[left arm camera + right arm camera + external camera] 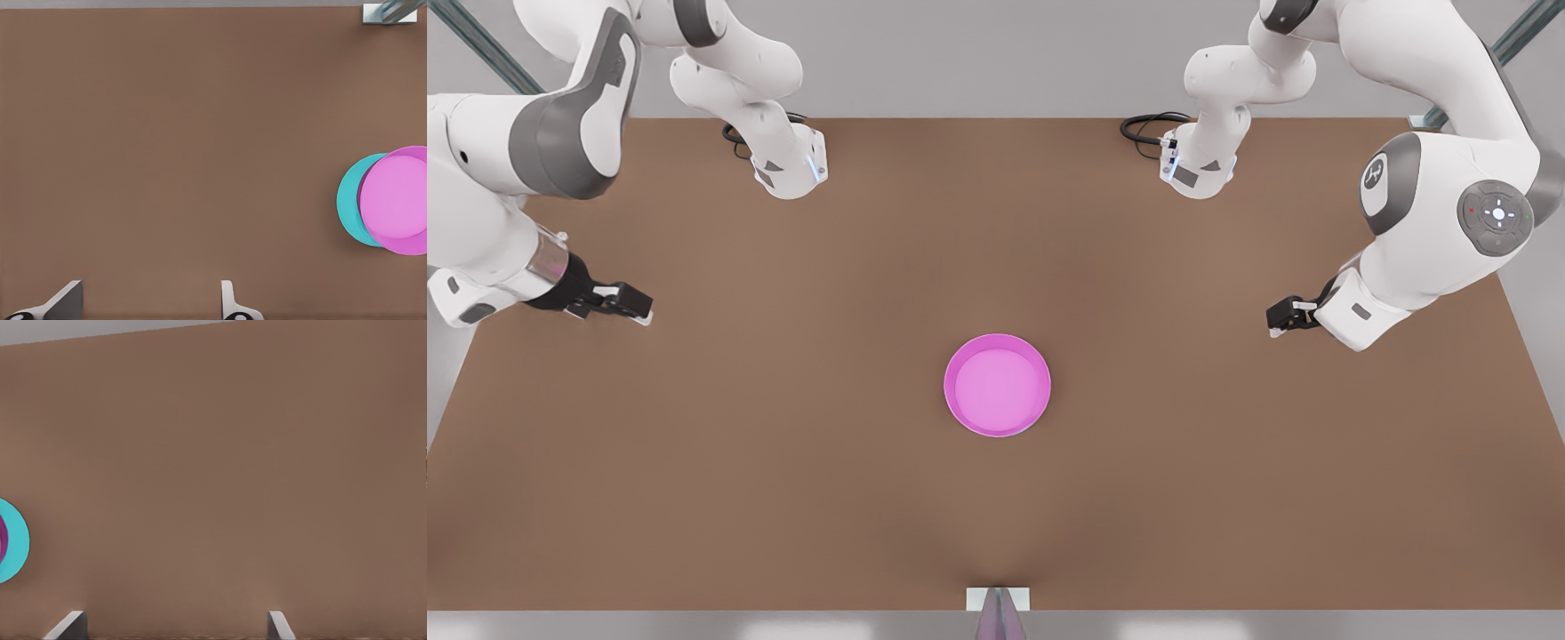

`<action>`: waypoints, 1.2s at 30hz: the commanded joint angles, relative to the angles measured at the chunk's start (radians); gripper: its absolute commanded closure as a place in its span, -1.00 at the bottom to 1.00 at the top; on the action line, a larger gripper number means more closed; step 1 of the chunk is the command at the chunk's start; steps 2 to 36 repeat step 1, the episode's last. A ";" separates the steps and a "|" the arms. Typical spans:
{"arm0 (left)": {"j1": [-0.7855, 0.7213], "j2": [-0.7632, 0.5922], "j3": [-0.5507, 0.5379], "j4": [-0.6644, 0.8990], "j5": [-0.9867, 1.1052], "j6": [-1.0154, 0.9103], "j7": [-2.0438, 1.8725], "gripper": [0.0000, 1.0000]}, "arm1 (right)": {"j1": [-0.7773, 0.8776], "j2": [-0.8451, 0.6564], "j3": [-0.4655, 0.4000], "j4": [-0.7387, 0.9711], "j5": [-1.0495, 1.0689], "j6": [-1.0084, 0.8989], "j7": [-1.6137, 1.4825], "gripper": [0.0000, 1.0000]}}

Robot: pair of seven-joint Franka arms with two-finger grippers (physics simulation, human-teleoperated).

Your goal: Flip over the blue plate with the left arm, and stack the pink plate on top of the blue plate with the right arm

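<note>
The pink plate (997, 385) lies rim up at the middle of the brown table (783, 498). In the front view it covers the blue plate. The left wrist view shows the blue plate (349, 200) as a crescent under the pink plate (397, 200). In the right wrist view the blue plate (17, 541) sits at the picture's edge. My left gripper (1276, 318) hovers at the front view's right, open and empty (151, 288), well clear of the plates. At the front view's left my right gripper (639, 307) is likewise open and empty (175, 617).
Both arm bases (791, 164) (1199, 169) stand at the table's far edge with black cables beside them. A small grey mount (998, 603) sits at the middle of the near edge. Bare tabletop surrounds the plates on all sides.
</note>
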 commanded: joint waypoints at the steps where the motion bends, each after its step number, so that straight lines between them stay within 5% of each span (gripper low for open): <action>1: 0.000 -0.001 0.000 0.000 0.001 0.000 0.001 -1.00 | -0.002 -0.012 0.002 -0.008 -0.018 -0.115 -0.048 -1.00; 36: 0.000 -0.001 0.000 0.000 0.001 0.000 0.001 -1.00 | -0.002 -0.012 0.002 -0.008 -0.018 -0.115 -0.048 -1.00</action>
